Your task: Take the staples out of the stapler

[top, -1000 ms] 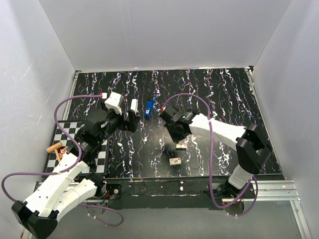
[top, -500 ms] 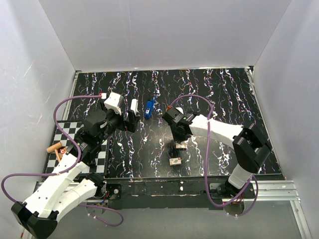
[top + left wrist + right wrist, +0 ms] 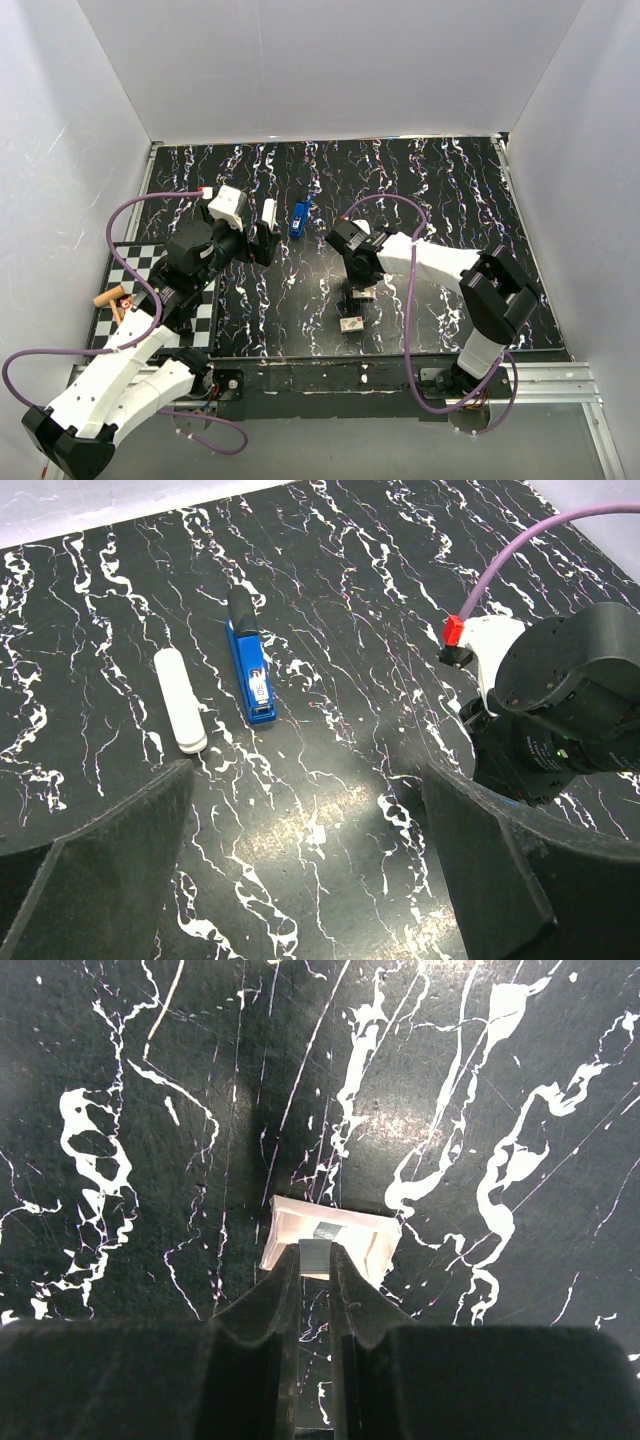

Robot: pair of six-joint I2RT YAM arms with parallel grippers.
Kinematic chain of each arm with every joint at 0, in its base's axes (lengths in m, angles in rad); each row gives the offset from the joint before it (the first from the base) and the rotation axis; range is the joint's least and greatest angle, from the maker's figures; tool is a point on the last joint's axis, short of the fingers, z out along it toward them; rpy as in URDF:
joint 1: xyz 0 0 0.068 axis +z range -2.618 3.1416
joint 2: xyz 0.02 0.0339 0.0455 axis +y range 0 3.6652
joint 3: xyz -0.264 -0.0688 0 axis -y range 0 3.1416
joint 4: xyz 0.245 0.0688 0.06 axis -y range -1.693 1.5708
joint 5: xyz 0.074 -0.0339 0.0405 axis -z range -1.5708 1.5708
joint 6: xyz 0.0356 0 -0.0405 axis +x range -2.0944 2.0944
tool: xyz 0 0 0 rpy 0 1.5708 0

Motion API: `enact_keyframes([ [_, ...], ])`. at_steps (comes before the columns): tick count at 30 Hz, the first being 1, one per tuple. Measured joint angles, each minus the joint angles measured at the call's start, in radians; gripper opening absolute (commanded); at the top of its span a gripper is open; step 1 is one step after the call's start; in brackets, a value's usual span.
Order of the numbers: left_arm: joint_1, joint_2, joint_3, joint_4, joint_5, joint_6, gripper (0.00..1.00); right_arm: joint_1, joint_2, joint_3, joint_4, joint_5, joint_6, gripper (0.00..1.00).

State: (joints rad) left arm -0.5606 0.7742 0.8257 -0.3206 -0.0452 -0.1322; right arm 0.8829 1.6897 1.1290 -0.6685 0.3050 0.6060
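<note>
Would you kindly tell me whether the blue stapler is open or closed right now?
Closed, it seems: the stapler lies flat on the table, its top down along its base, no gap showing.

light: bright, even, overhead | glare: soft white patch on glossy table (image 3: 315,825), left wrist view | shadows: soft, short, close under the arms | focus: top view sharp; right pincer (image 3: 317,1260) dark, blurred in the near field

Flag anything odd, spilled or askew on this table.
Nothing stands out. The blue stapler and white stick lie flat side by side; the right gripper is down at a small white box, nothing spilled.
</note>
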Motion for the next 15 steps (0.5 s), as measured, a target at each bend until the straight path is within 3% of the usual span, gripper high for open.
enact_keyframes([
  [15,0.0,0.0,0.0,0.0,0.0,0.0,0.98,0.0,0.013,-0.015,0.032,0.0,0.025,0.15],
])
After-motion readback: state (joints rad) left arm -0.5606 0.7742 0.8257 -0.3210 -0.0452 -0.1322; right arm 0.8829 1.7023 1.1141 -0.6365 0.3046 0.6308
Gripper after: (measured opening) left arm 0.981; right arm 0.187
